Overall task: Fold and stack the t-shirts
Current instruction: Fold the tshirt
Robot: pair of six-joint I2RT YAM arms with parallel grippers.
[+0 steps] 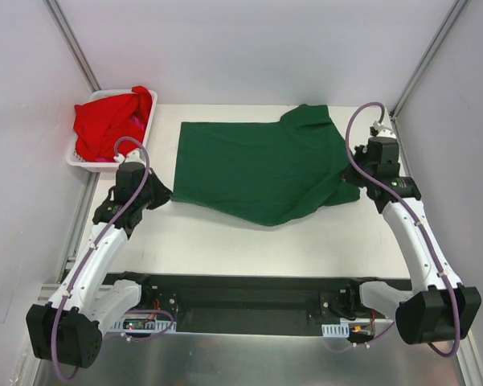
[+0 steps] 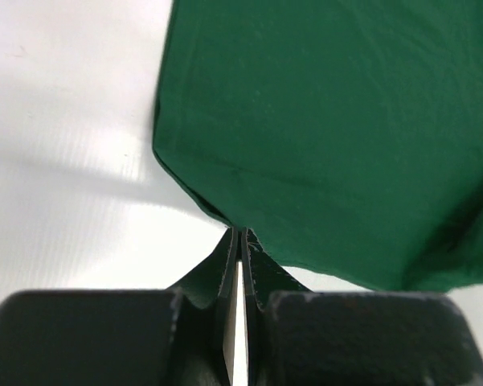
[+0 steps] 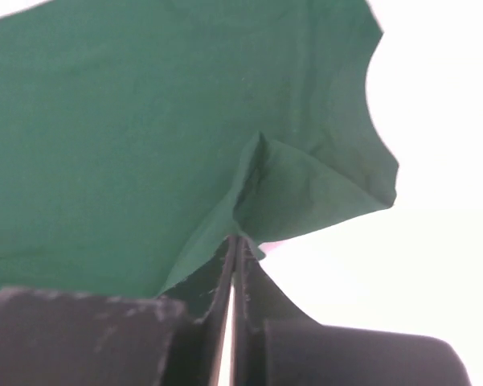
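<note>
The dark green t-shirt (image 1: 261, 165) lies spread across the back of the white table, with a sleeve bunched at its right side. My left gripper (image 1: 165, 195) is shut on the shirt's near left corner (image 2: 225, 217), and the cloth meets its tips (image 2: 239, 235). At the right edge, my right gripper (image 1: 354, 185) is shut on a fold of the same shirt (image 3: 145, 161). There the cloth pulls up into a ridge above the fingertips (image 3: 239, 241). A bright red t-shirt (image 1: 108, 121) sits crumpled in the basket.
The white slotted basket (image 1: 74, 161) stands at the table's back left corner, just behind my left arm. Metal frame posts and grey walls close in both sides. A black base rail (image 1: 241, 301) runs along the near edge.
</note>
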